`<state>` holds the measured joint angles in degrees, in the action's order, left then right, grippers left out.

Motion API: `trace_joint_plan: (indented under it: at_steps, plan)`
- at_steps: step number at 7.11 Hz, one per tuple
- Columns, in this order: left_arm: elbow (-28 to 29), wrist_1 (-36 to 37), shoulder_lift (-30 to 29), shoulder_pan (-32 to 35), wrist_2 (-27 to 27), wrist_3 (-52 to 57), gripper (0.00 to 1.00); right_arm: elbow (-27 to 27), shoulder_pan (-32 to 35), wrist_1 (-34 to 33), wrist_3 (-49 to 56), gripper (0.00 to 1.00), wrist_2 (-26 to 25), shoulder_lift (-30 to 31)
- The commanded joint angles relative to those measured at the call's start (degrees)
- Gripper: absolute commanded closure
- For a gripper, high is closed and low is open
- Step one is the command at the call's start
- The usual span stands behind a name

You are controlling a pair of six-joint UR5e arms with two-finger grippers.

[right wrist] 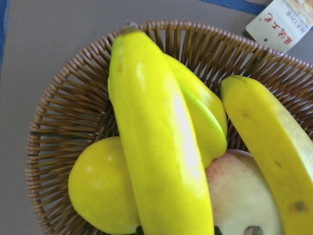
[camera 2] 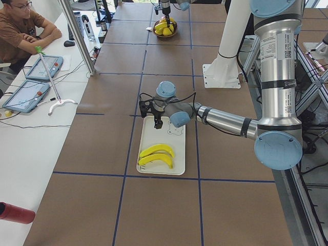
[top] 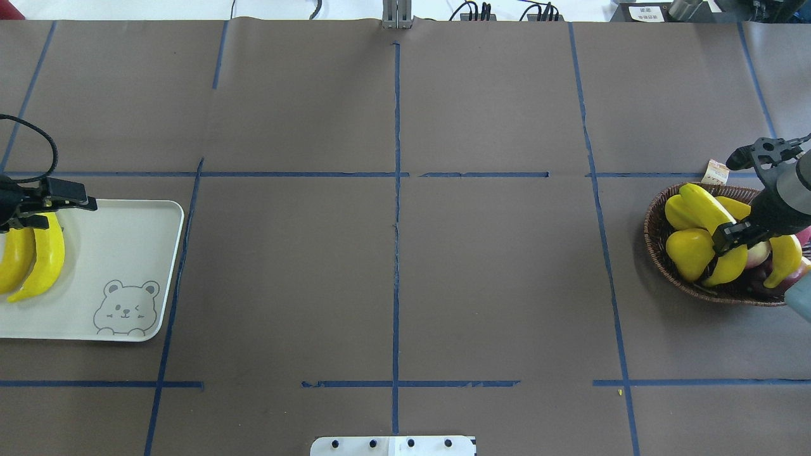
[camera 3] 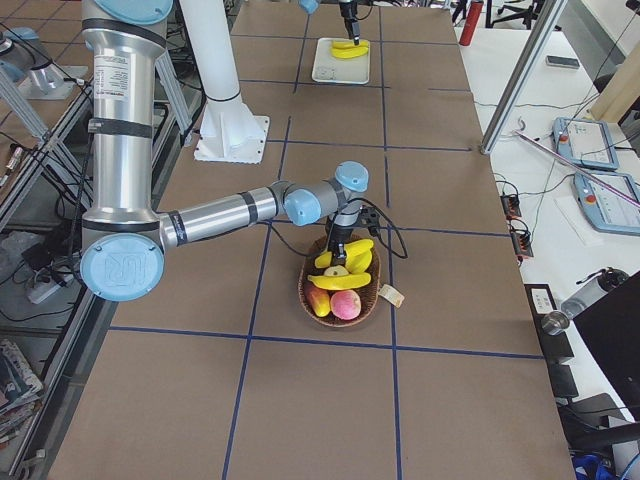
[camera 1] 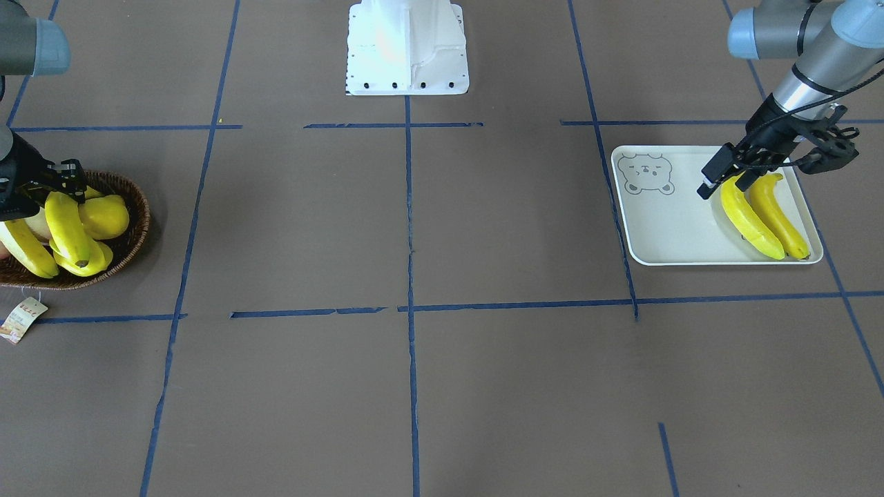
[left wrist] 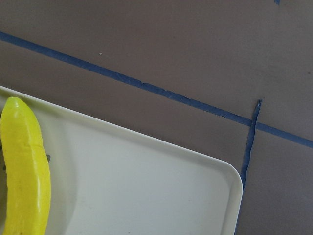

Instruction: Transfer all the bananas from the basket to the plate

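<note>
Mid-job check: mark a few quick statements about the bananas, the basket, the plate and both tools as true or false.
1. Two bananas lie on the plate. True.
2. The basket has no banana in it. False: a long banana and a second banana are in it, among other fruit.
3. The right tool is down at the basket, over the long banana. True.
4. Fruit covers the bear print. False: it is bare, and the two bananas lie at the plate's other end.
5. The left tool is over the table's middle. False: it is at the plate, by the ends of the two bananas.
</note>
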<state>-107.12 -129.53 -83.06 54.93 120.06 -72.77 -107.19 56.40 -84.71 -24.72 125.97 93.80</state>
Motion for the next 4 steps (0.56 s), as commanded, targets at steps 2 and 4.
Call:
trace_joint_plan:
  at_steps: [2,4]
  plan:
    - [0.0,0.1,0.0,0.0,0.1,0.0,0.00,-6.6,2.2,-1.0,1.6,1.00,3.9,3.2]
    - [0.0,0.1,0.0,0.0,0.1,0.0,0.00,-12.1,7.0,-1.0,4.2,1.00,10.0,6.6]
